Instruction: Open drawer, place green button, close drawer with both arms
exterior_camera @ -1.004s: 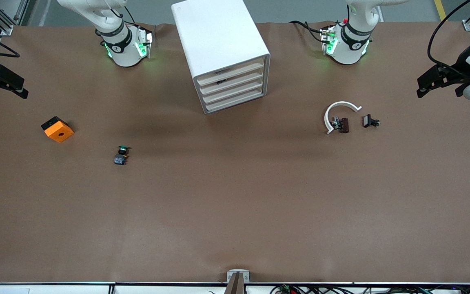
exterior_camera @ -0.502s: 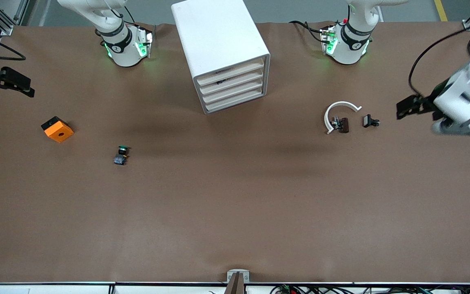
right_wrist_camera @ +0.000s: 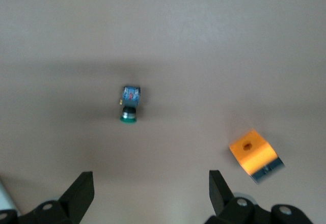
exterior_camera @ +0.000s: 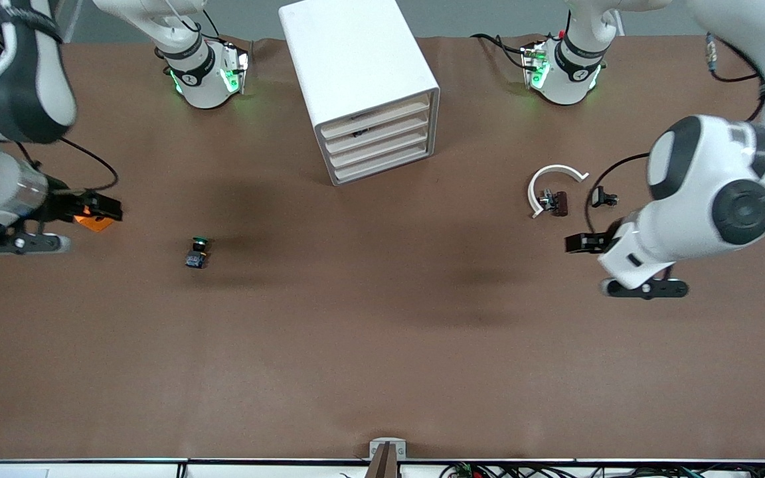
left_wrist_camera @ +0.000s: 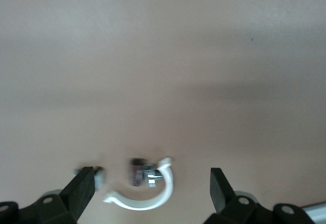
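Cabinet [exterior_camera: 361, 79] — all drawers shut. Left gripper [left_wrist_camera: 150, 186] — fingers [left_wrist_camera: 81, 191] spread, empty, over white curved strip [left_wrist_camera: 145, 196]. Right gripper [right_wrist_camera: 151, 188] — fingers spread, empty, over orange block [right_wrist_camera: 253, 154]; button [right_wrist_camera: 130, 102] on the surface, apart from them.

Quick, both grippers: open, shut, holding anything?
Left gripper: open, empty, above the white curved strip.
Right gripper: open, empty, over the table near the orange block.

We see a brown tabletop [exterior_camera: 382, 345] carrying a white drawer cabinet [exterior_camera: 362, 86] between the arm bases. Toward the right arm's end lie the green-capped button [exterior_camera: 197, 253] and an orange block [exterior_camera: 93, 222]. Toward the left arm's end lie a white curved strip [exterior_camera: 550, 183] and small black parts [exterior_camera: 603, 197].
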Robot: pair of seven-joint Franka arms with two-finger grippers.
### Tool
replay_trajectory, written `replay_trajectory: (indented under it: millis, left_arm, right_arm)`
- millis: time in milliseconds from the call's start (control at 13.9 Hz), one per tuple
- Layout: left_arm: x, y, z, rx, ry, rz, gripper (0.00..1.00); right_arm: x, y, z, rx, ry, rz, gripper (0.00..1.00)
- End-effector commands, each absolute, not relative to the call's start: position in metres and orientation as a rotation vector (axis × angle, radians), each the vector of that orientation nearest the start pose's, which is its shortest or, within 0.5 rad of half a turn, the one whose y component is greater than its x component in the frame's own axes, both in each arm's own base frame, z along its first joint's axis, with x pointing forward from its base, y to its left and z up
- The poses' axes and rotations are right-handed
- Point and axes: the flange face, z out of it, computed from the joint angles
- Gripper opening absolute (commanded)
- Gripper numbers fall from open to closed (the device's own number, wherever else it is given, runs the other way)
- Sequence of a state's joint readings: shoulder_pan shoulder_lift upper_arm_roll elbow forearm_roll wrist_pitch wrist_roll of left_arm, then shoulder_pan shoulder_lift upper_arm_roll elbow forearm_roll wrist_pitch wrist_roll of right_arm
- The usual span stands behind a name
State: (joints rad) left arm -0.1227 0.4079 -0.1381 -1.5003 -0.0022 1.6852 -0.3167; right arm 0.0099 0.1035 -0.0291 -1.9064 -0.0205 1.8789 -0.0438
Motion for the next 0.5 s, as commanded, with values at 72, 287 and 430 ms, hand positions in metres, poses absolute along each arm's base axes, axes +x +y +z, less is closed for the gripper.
replay_trajectory:
  millis: [72,287,430]
  left_arm:
    - [0.627,-0.224,0.351,-3.053,-0.515,0.566,1.00]
    - [0.614,-0.261,0.312,-2.951,-0.815,0.729,1.00]
    - [0.600,-0.294,0.303,-2.883,-1.007,0.853,1.00]
  right_arm:
    - [0.553,0.005,0.348,-3.159,-0.038,0.121,1.00]
    - [0.562,0.031,0.303,-3.155,0.072,0.105,1.00]
    - [0.569,0.036,0.271,-3.150,0.074,0.081,1.00]
